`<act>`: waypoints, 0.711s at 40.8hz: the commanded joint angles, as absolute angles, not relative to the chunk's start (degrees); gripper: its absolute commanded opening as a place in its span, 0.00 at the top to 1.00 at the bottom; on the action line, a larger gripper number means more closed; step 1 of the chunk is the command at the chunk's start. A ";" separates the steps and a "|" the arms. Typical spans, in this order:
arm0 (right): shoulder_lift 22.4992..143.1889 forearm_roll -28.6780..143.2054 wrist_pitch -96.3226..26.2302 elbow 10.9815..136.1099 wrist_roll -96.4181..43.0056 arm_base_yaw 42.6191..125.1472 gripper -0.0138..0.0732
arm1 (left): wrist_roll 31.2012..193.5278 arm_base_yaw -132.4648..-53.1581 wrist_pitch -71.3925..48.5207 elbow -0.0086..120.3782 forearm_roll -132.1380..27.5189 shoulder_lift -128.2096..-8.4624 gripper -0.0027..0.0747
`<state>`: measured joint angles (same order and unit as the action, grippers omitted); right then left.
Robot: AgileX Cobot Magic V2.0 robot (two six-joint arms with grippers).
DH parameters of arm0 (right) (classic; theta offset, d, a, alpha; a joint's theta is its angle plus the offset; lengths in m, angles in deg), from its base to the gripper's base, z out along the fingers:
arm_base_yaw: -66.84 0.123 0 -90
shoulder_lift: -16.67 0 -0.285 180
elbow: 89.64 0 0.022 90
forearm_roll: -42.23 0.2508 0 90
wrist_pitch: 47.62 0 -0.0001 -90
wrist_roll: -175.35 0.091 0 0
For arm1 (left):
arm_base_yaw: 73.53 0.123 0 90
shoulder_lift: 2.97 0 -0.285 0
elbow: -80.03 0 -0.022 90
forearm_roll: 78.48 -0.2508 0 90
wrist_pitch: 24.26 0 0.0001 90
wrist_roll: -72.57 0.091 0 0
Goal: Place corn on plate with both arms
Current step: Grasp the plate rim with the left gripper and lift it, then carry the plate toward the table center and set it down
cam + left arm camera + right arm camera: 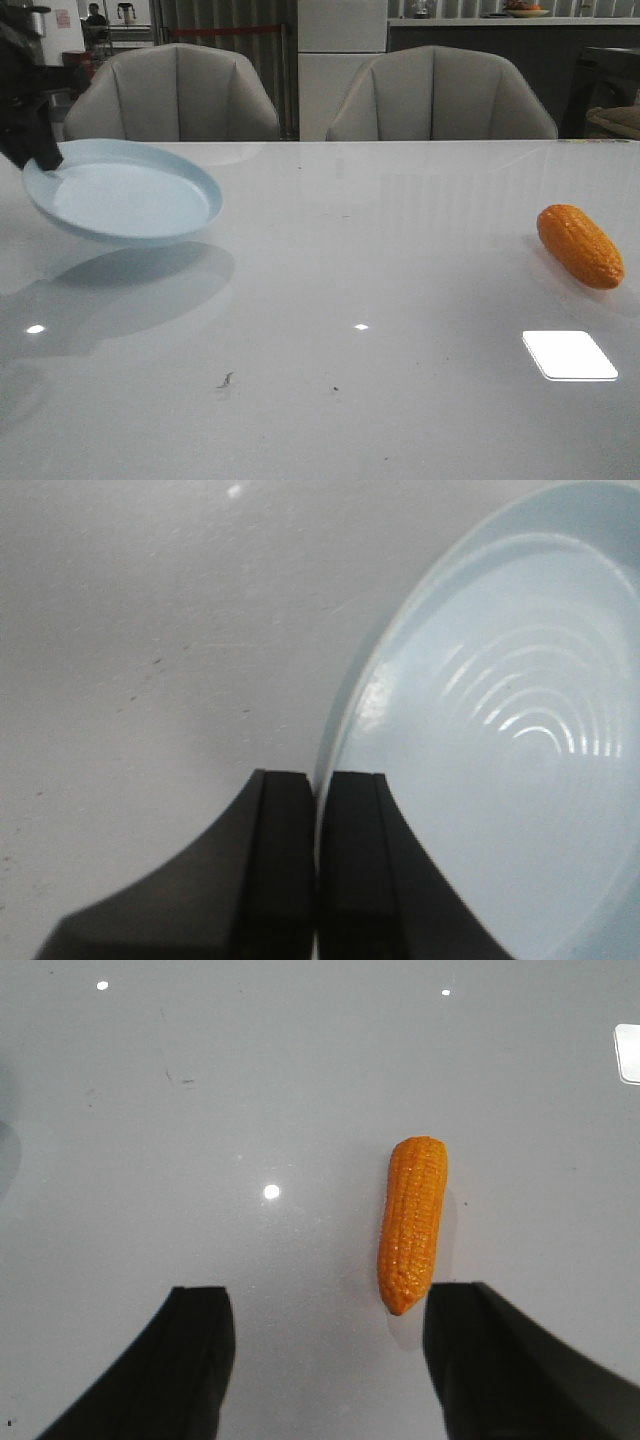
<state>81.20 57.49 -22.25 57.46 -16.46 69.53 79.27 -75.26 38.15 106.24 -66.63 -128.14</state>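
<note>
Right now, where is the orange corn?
In the front view the corn lies on the table's far right, well away from the plate held up on the left; the open right claw hovers off to the side of it.

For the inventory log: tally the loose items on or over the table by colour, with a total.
Orange: 1, the corn
Pale blue: 1, the plate, held off the table by the left gripper
Total: 2

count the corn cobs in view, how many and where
1. The corn lies on the table at its right side, far from the plate held up at the left. The right gripper hangs open off to the side of it. No others visible.
</note>
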 commanded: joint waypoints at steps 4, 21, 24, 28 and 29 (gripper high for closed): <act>80.59 58.12 -26.08 59.36 -16.84 69.51 0.24 | 80.31 -77.02 39.93 111.63 -59.63 -124.89 0.85; 80.59 58.12 -26.08 59.36 -16.84 69.51 0.24 | 80.31 -89.06 34.19 111.82 -56.79 -125.11 0.85; 80.59 58.12 -26.08 59.36 -16.84 69.51 0.24 | 80.31 -90.67 33.18 111.82 -56.89 -125.11 0.85; 80.59 58.12 -26.08 59.36 -16.84 69.51 0.24 | 80.31 -92.26 32.74 111.82 -56.89 -125.51 0.85; 80.59 58.12 -26.08 59.36 -16.84 69.51 0.24 | 80.31 -92.62 32.74 111.82 -56.89 -125.74 0.85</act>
